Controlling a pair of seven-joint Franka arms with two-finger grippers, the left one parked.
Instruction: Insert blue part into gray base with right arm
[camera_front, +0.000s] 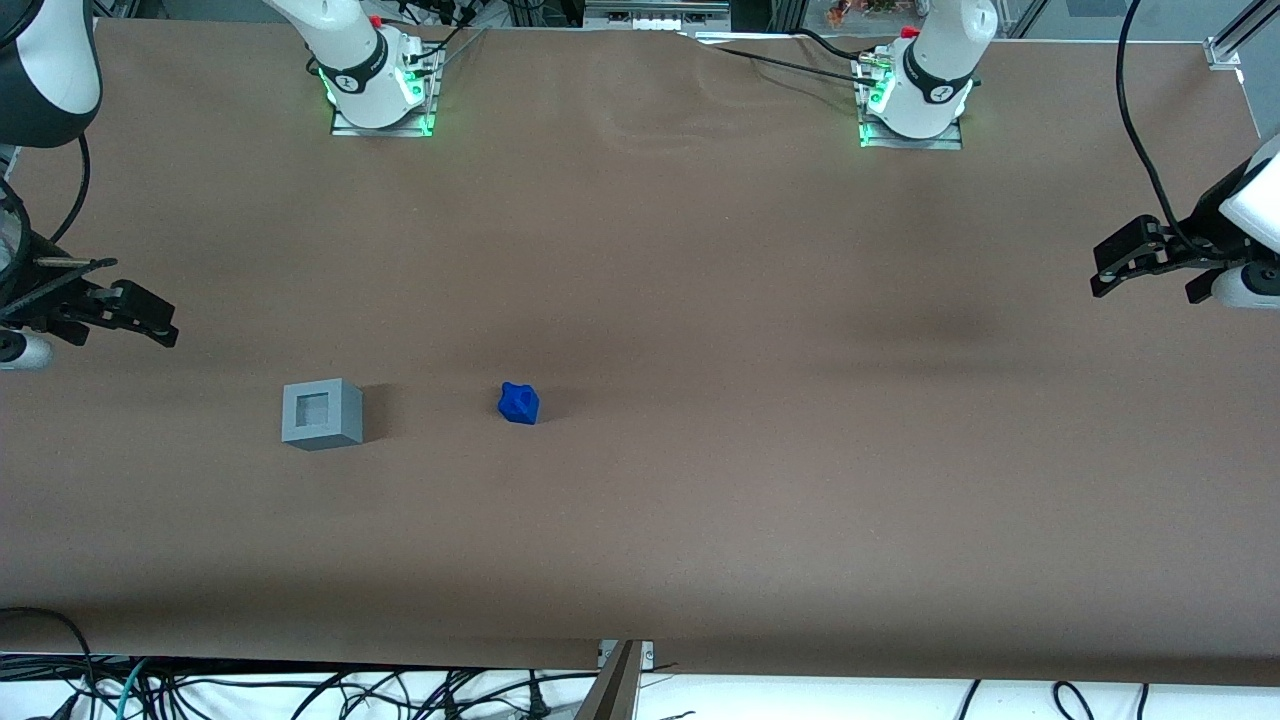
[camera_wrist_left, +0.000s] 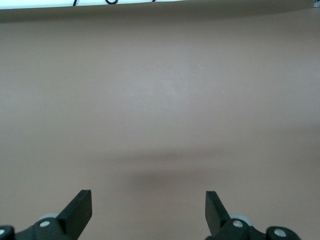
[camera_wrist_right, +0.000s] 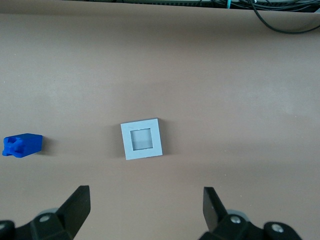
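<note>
The gray base (camera_front: 321, 413) stands on the brown table with its square socket facing up and empty. The blue part (camera_front: 518, 403) lies on the table beside it, about two cube widths away toward the parked arm's end. My right gripper (camera_front: 150, 318) hangs above the table, off toward the working arm's end from the base, touching nothing. In the right wrist view the gripper (camera_wrist_right: 145, 194) is open and empty, with the gray base (camera_wrist_right: 142, 139) on the table below it and the blue part (camera_wrist_right: 22, 145) off to one side of the base.
The brown table cover (camera_front: 700, 520) spreads all round the two objects. The working arm's base (camera_front: 375, 90) and the parked arm's base (camera_front: 915, 100) stand at the table edge farthest from the front camera. Loose cables (camera_front: 300, 690) lie past the near edge.
</note>
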